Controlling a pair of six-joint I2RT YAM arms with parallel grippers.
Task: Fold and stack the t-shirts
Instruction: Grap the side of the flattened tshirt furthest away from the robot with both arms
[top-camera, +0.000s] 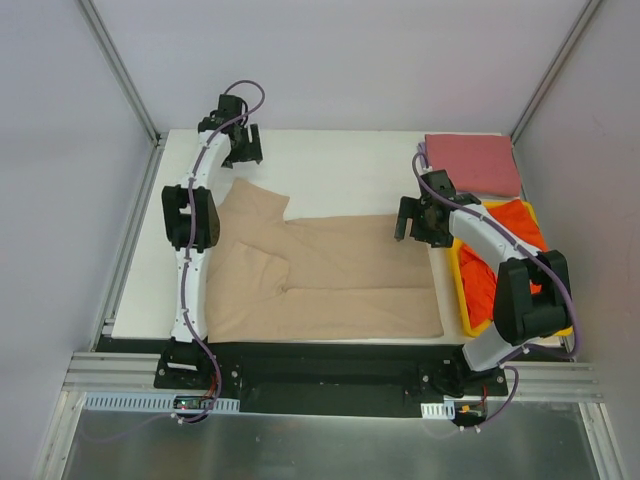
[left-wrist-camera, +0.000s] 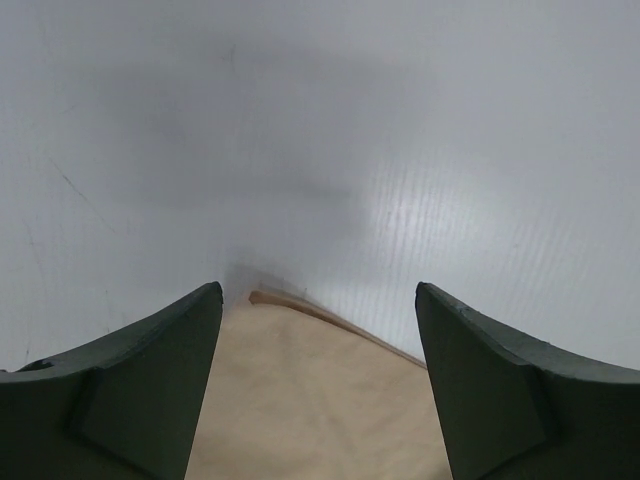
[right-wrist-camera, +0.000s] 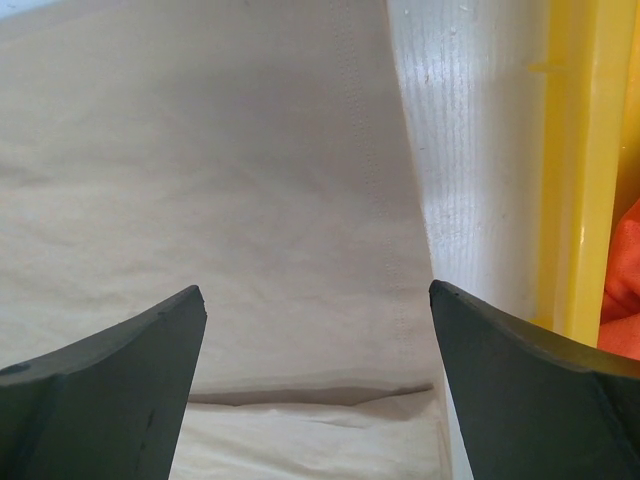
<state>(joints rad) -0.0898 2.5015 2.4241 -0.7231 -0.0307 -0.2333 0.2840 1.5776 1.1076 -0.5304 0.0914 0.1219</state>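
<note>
tan t-shirt flat, pink-red folded, orange-red crumpled

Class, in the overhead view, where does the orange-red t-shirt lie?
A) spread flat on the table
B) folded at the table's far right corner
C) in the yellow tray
C: the orange-red t-shirt lies bunched in the yellow tray.

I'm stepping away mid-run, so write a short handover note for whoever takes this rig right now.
Left tool: open, empty, by the far-left tip of the soft tan cloth t-shirt.
Right tool: open, empty, above that shirt's right edge, beside the yellow plastic tray.
Done: the dusty pink-red shirt lies folded at the far right corner.
Left: the tan shirt is spread out, not compactly folded; the bright orange-red shirt sits crumpled in the tray. Fold both, then stack.
</note>
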